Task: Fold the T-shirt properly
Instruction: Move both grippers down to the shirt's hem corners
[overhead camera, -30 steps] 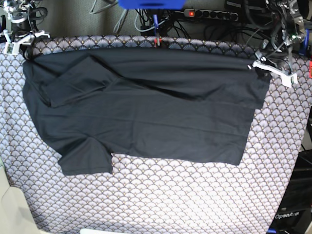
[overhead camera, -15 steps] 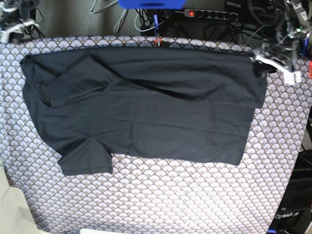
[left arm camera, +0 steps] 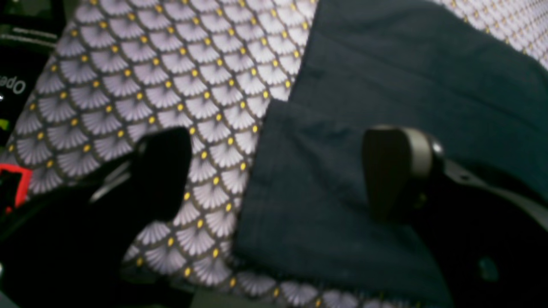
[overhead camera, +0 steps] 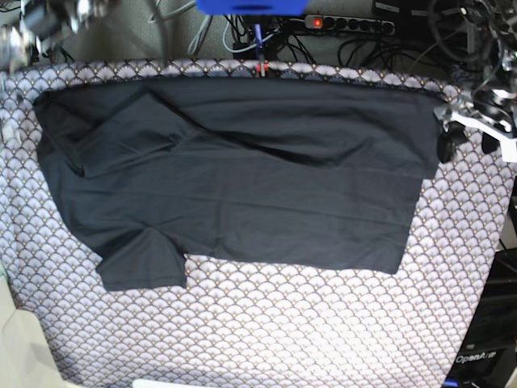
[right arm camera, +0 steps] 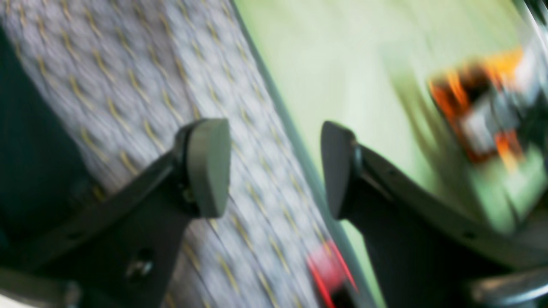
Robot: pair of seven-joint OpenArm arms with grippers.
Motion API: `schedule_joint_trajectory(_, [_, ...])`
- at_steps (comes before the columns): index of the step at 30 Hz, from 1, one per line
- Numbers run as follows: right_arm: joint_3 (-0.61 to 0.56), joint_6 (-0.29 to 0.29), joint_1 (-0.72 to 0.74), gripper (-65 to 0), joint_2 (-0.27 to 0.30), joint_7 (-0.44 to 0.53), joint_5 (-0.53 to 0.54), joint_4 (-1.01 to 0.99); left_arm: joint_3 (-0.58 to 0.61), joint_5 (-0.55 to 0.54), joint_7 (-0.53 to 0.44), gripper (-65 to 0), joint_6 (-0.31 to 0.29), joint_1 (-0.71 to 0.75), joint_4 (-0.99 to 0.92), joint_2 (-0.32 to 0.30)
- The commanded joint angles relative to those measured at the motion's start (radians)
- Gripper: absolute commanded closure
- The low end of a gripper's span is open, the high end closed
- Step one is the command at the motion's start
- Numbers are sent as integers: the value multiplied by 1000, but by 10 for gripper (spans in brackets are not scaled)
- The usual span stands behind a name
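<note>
Left wrist view, close and somewhat blurred. Soft matte black cloth T-shirt (left arm camera: 385, 85) fills the right and centre of frame, lying on the surface. A folded layer of it ends in a straight vertical edge at centre, with a stepped corner above where a second layer runs further up. Purple-grey fan-patterned tablecloth with yellow dots (left arm camera: 150, 72) covers the surface at left and along the bottom edge. Left tool (left arm camera: 278, 171) has its jaws wide apart: one dark finger (left arm camera: 165, 171) over the tablecloth, the other grey-padded finger (left arm camera: 394, 171) over the black fabric. Nothing held between them. The pads do not touch the cloth. Small red item (left arm camera: 15, 184) at far left edge, beyond the tablecloth.
</note>
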Motion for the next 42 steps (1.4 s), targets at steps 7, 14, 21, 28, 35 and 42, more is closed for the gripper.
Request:
schedule_joint_trajectory(7, [-113,-9,315,-369,61,-74,-158,-276,5,-9,-3,-618,2,-110,25,43])
schedule_joint_trajectory(14, [-153,-9,409,-369,87,-79,-173,-478,0,-8,109,-618,3,-193,25,37])
schedule_joint_trajectory(21, [-167,-9,417,-369,38,-81,-173,-489,3,109,113,-618,3,-235,26,49])
schedule_joint_trajectory(28, [-211,-9,418,-369,25,-74,-173,-491,3,118,113,-618,3,-236,25,49])
schedule_joint_trajectory(35, [-239,-9,410,-369,-4,-71,-173,-492,3,118,113,-618,3,-236,20,49])
schedule_joint_trajectory(42, [-239,-9,407,-368,-13,-73,-173,-492,3,118,113,-618,3,-238,22,49])
